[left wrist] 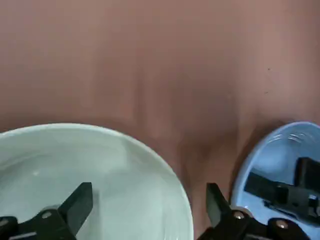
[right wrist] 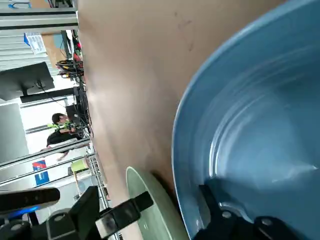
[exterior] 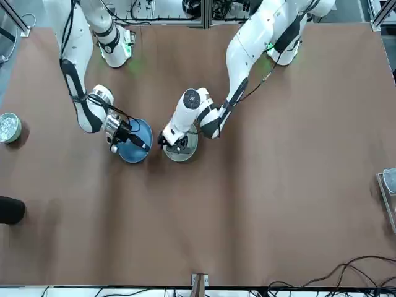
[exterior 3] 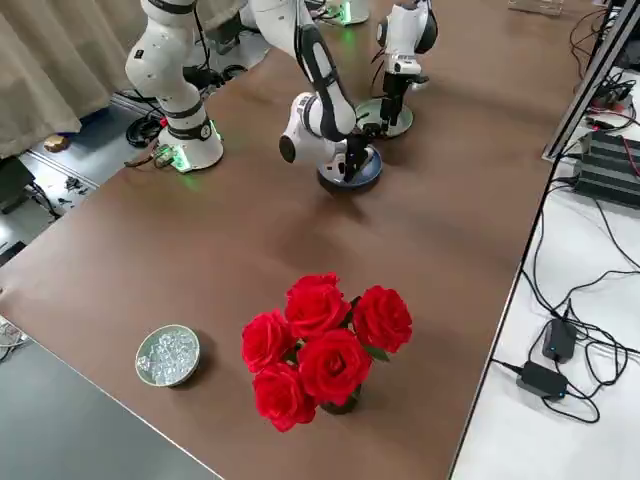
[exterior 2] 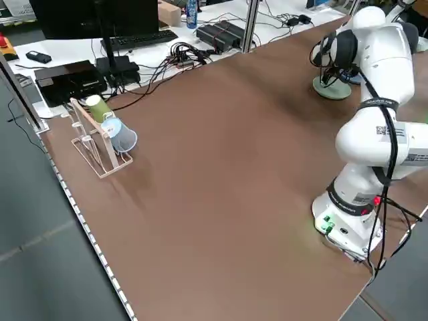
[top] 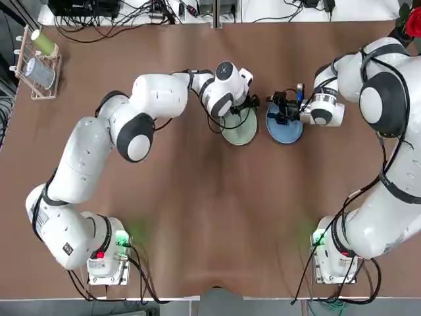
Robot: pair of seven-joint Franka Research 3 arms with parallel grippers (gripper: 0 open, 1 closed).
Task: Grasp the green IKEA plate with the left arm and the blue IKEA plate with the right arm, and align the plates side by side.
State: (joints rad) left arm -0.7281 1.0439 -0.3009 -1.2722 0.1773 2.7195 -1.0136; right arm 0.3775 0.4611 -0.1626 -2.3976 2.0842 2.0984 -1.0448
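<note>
A wide brown bench fills the room's middle. Beyond its far edge runs a white desk carrying a keyboard, a dark monitor and tangled black cables. Beside the bench, on the side nearest the red roses, another white surface holds power adapters and more cables. Beige curtains hang past the bench's opposite edge. The floor below is plain grey.
</note>
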